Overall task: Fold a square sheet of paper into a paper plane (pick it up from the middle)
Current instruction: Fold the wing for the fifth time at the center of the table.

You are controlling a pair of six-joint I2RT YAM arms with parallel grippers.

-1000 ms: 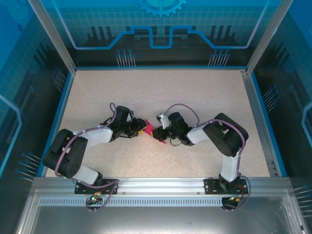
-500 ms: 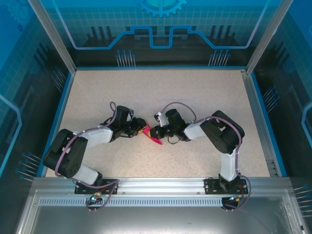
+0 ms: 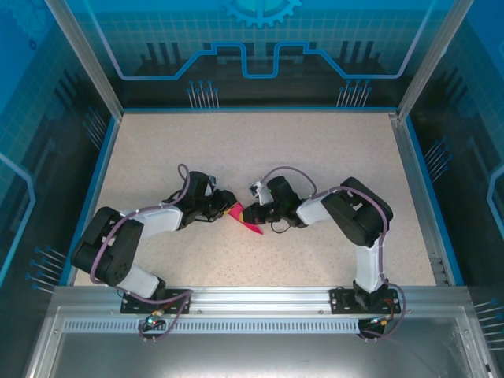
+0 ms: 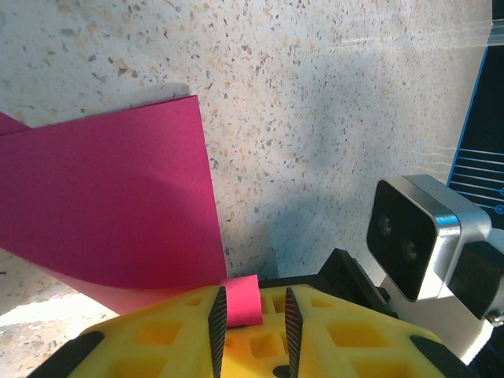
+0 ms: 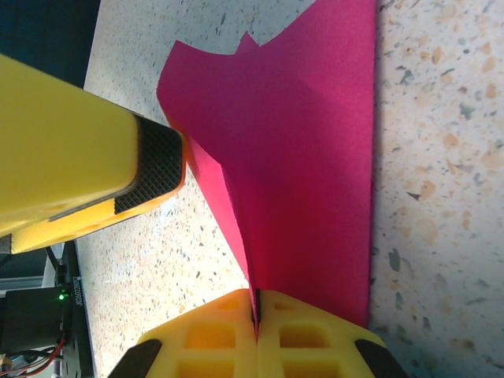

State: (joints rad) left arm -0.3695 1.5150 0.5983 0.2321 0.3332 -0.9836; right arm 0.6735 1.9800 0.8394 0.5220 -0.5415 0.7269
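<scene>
The square sheet of paper [image 3: 250,227] lies mid-table [image 3: 315,157], between the left gripper [image 3: 227,212] on its left and the right gripper [image 3: 252,214] on its right.

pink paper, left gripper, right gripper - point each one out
square sheet of paper [image 5: 315,157], right wrist view, middle of its pink surface
left gripper [image 4: 253,307], left wrist view, gap between its fingertips, paper edge there
right gripper [image 5: 256,311], right wrist view, seam where its fingertips pinch the paper
</scene>
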